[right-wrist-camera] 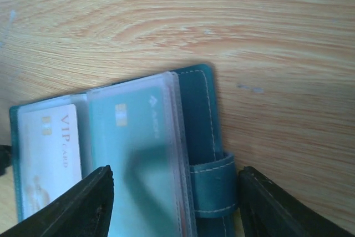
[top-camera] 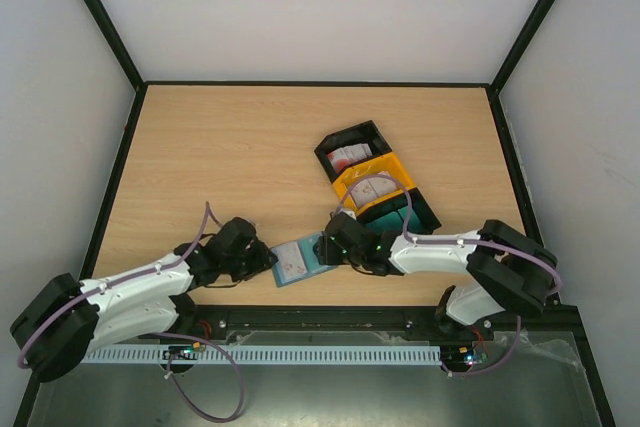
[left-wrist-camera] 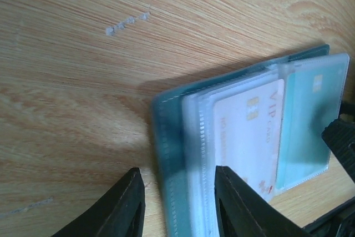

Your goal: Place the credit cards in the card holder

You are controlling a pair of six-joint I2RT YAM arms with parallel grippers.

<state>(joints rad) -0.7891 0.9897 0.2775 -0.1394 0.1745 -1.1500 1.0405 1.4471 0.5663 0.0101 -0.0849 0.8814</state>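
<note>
The card holder (top-camera: 300,260), open flat at 6 o'clock on the table (top-camera: 200,167), is likely light, limp and slick-sleeved: pin its stitched cover, where the left gripper (left-wrist-camera: 177,173) and right gripper (right-wrist-camera: 175,171) stand spread astride opposite ends.

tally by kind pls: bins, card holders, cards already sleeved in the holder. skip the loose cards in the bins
Bins: 3, the black bin, yellow bin, second black bin
Holders: 1, the card holder, lying open
Sleeved cards: 2, the VIP card and teal card
Total: 6
</note>
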